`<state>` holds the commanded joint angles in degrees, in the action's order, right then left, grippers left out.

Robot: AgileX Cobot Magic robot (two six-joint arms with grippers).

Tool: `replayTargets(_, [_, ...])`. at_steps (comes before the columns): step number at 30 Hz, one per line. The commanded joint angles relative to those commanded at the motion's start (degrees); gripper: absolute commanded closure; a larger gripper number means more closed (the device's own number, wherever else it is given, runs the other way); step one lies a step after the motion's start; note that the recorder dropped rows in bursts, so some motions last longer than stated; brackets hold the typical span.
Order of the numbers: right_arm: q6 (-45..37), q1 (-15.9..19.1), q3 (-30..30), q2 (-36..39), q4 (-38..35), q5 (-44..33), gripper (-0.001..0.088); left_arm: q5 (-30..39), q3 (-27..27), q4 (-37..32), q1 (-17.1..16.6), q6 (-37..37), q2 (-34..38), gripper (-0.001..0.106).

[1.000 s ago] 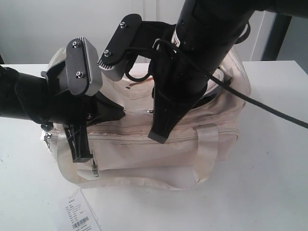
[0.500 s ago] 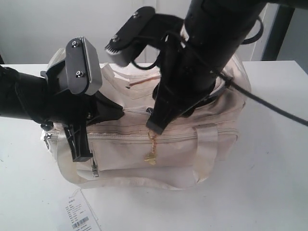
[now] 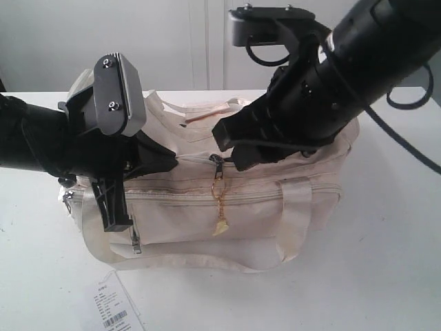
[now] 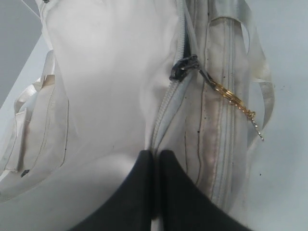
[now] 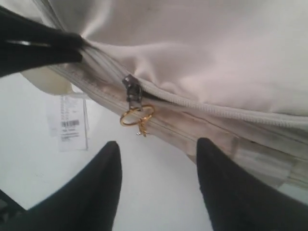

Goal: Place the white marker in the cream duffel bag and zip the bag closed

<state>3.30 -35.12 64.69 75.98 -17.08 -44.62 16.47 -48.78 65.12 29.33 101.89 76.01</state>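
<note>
The cream duffel bag (image 3: 262, 207) lies on the white table (image 3: 386, 262). My left gripper (image 3: 172, 160) is shut on the bag's fabric right at the zipper seam, fingers (image 4: 144, 173) pressed together. The dark zipper slider (image 3: 218, 165) sits a short way from that pinch, and a gold chain pull (image 3: 220, 215) hangs down the bag's front. My right gripper (image 5: 158, 149) hovers open just off the slider (image 5: 132, 89) and gold ring (image 5: 137, 115), holding nothing. Zipper teeth (image 5: 216, 108) look parted on the side of the slider away from the left gripper. The white marker is out of view.
A paper tag with a barcode (image 3: 114, 310) lies on the table in front of the bag's left end. Webbing strap handles (image 3: 296, 221) hang down the bag's front. The right arm's black cable (image 3: 406, 148) trails over the table at right.
The right gripper let go of the zipper pull, opened, and turned, staying close to the slider. The gold chain now hangs free. The left arm has not moved.
</note>
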Motion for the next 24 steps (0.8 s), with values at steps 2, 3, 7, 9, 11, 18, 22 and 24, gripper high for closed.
replayTargets(2, [-0.4,-0.8,-2.4,-1.0,-2.9,2.5,0.0291,0.0,0.0,0.0,0.0,0.0,0.0,0.105])
replayTargets(3, [-1.4,-1.5,-4.0,-1.3,-4.3,4.0,0.0261,0.0,0.0,0.0,0.0,0.0,0.0,0.105])
replayTargets(7, [-3.3,-4.6,-8.3,-1.3,-4.7,9.0,0.0233,0.0,0.0,0.0,0.0,-0.2,0.0,0.105])
replayTargets(9, [-3.0,-5.9,-10.5,-1.3,-4.5,14.3,0.0233,0.0,0.0,0.0,0.0,-0.4,0.0,0.105])
replayTargets(11, [-1.6,-6.6,-12.0,-1.3,-4.3,18.9,0.0233,-0.1,0.0,0.0,0.0,-0.4,0.0,0.105])
replayTargets(18, [1.0,-7.3,-16.1,-1.3,-2.0,26.1,0.0233,-0.2,0.0,0.0,0.0,-0.4,0.0,0.105])
replayTargets(22, [0.5,-7.3,-17.0,-0.5,-0.8,28.0,0.0234,-0.2,0.0,0.0,0.0,-0.6,0.0,0.105])
replayTargets(24, [-0.4,-7.3,-17.0,0.2,-0.7,29.3,0.0234,-0.2,0.0,0.0,0.0,-0.6,0.0,0.105])
